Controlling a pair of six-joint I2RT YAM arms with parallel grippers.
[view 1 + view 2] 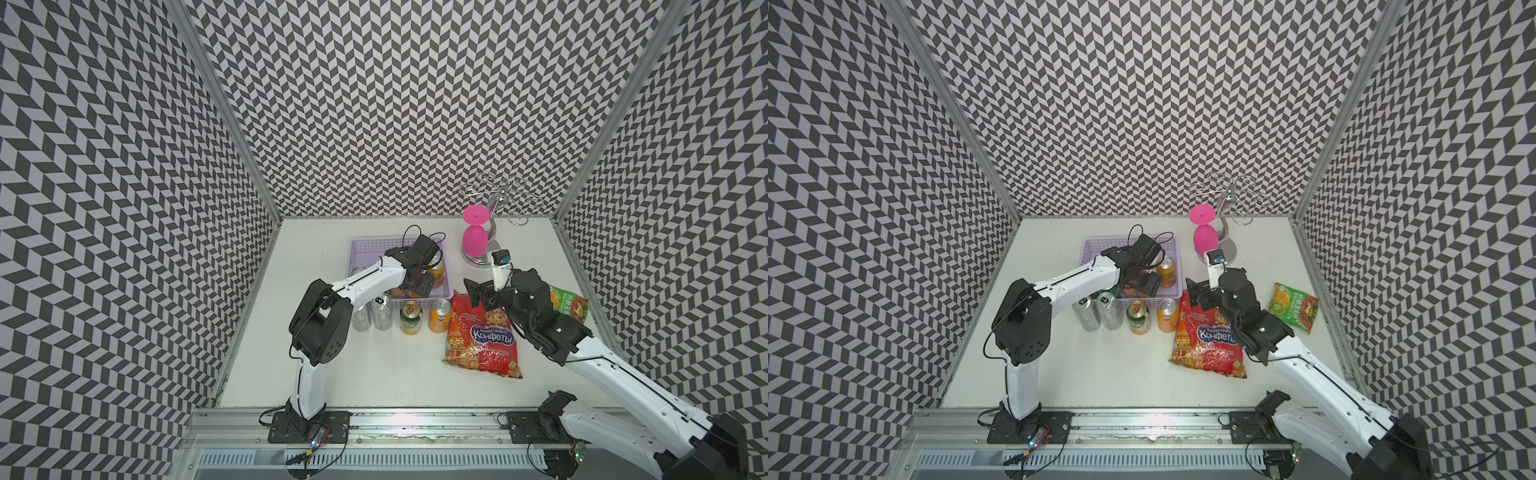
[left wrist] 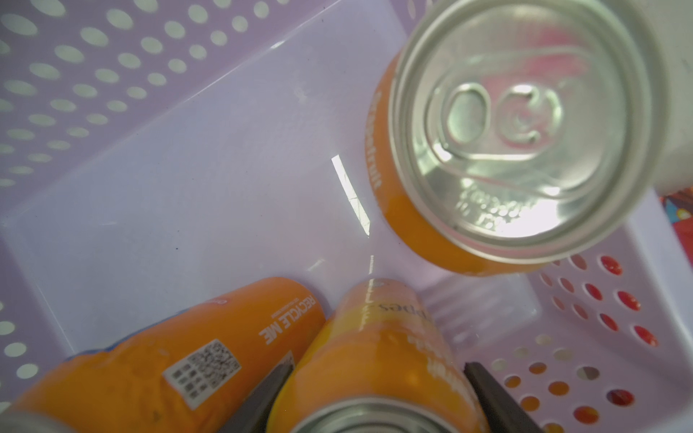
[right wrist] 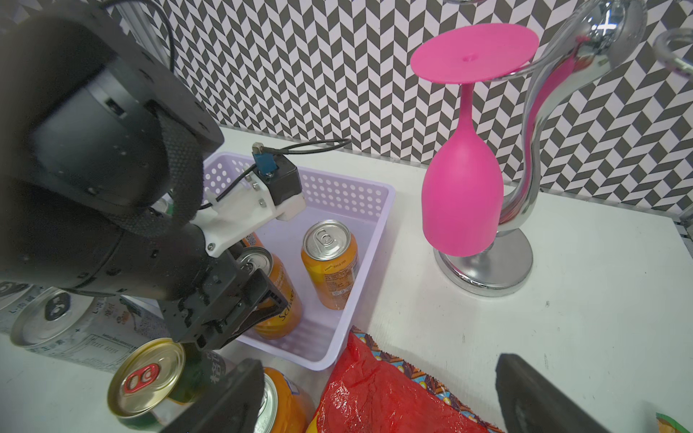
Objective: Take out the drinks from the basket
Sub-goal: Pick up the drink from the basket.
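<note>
The pale-lilac basket sits at the back of the table. My left gripper reaches into it, closing on an orange can, one finger against each side. A second orange can stands beside that one. A third orange can stands upright by the basket's right wall. In front of the basket stand two silver cans, a green gold-topped can and an orange can. My right gripper hangs open above the red bag's far end, holding nothing.
A red snack bag lies right of the standing cans, and a green snack bag lies near the right wall. A pink glass hangs upside down on a chrome rack just right of the basket. Patterned walls enclose three sides.
</note>
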